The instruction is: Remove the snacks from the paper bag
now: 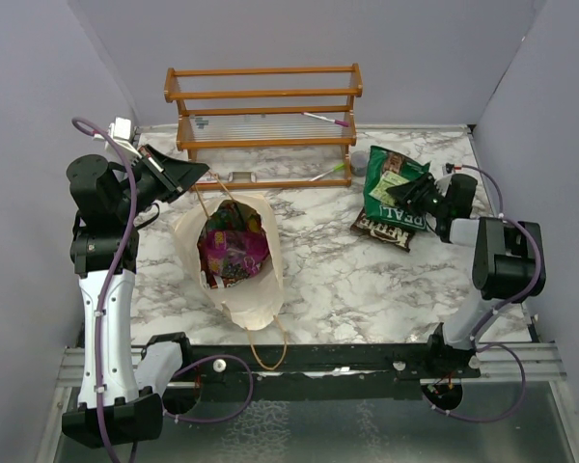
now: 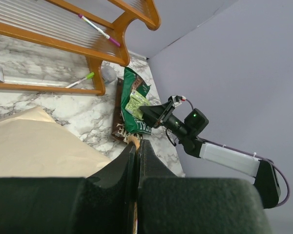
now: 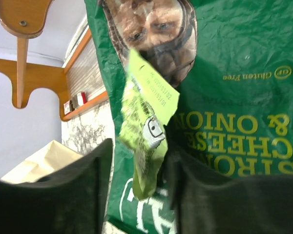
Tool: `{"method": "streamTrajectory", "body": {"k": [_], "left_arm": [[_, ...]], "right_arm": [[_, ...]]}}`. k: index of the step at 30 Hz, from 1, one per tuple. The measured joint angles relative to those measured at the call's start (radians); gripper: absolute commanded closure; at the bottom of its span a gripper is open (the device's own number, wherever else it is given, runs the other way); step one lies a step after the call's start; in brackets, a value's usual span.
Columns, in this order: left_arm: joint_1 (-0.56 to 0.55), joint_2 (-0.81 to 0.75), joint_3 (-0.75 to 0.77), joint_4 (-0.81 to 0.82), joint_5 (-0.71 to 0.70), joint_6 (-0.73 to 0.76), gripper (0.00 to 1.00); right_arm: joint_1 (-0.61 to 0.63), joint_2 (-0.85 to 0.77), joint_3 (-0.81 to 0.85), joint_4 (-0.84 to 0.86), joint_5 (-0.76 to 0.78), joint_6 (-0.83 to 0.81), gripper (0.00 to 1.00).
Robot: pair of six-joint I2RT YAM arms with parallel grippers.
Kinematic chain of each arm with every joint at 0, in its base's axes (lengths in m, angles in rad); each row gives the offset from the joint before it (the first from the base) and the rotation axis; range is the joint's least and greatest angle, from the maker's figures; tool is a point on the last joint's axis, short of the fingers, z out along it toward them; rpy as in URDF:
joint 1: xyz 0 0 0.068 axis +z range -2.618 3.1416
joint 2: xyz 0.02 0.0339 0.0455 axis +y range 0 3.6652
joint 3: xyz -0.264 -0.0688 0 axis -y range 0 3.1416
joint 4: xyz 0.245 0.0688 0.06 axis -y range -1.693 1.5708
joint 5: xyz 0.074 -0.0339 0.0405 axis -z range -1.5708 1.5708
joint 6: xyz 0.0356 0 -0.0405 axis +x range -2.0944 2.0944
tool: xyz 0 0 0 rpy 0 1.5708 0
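Between the fingers [image 3: 63, 195] of the right hand [image 3: 140, 148], at the far right of the surface [image 1: 347, 280], sits one end of a small light green packet [image 3: 146, 117]. The fingers stand apart on either side of it, and I cannot tell whether they pinch it. Just behind it lies a larger green packet [image 3: 234, 73] with pale lettering. It rests on a brown packet [image 1: 379, 231], whose edge shows beneath it. All three are outside the bag, near the right end of the wooden rack [image 1: 261, 96] by the far wall.

On the other side, the left hand [image 2: 136, 142] has its fingers pressed together, clamped on a tan cord handle [image 2: 133, 140] of the paper bag [image 1: 249, 309], above the bag's far-left rim. The bag sits left of centre, its mouth open toward the overhead camera, well apart from the three packets. Inside, a purple-magenta packet [image 1: 234, 249] fills most of the opening, with bits of other colours at its edges. The second handle [image 1: 268, 359] loops toward the arms' bases. The rack carries a pink-tipped pen [image 2: 100, 30] and, lower down, a green-tipped pen [image 2: 80, 80].
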Motion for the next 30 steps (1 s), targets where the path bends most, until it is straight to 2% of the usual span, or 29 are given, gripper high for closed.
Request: {"method": "streamTrajectory", "body": {"k": [4, 7, 11, 17, 20, 23, 28, 30], "left_arm": [[0.0, 0.003, 0.001, 0.0, 0.0, 0.0, 1.0], [0.0, 0.003, 0.001, 0.001, 0.0, -0.001, 1.0], [0.0, 0.003, 0.001, 0.003, 0.0, -0.002, 1.0], [0.0, 0.003, 0.001, 0.003, 0.0, -0.002, 1.0], [0.0, 0.002, 0.001, 0.003, 0.001, -0.002, 1.0], [0.0, -0.002, 0.001, 0.003, 0.001, -0.001, 1.0], [0.0, -0.013, 0.0, 0.003, 0.001, 0.0, 1.0], [0.0, -0.016, -0.004, 0.005, 0.001, 0.0, 1.0]], "right_arm": [[0.002, -0.084, 0.0, -0.094, 0.048, -0.064, 0.28], [0.002, -0.169, -0.002, -0.164, 0.122, -0.103, 0.2], [0.002, -0.261, -0.025, -0.226, 0.215, -0.151, 0.17], [0.002, -0.404, -0.045, -0.369, 0.33, -0.218, 0.06], [0.002, -0.48, -0.048, -0.412, 0.358, -0.24, 0.07], [0.0, -0.554, -0.09, -0.388, 0.307, -0.271, 0.1], [0.016, -0.615, -0.249, -0.217, 0.013, -0.258, 0.1], [0.064, -0.612, -0.277, -0.205, -0.09, -0.268, 0.1]]}}
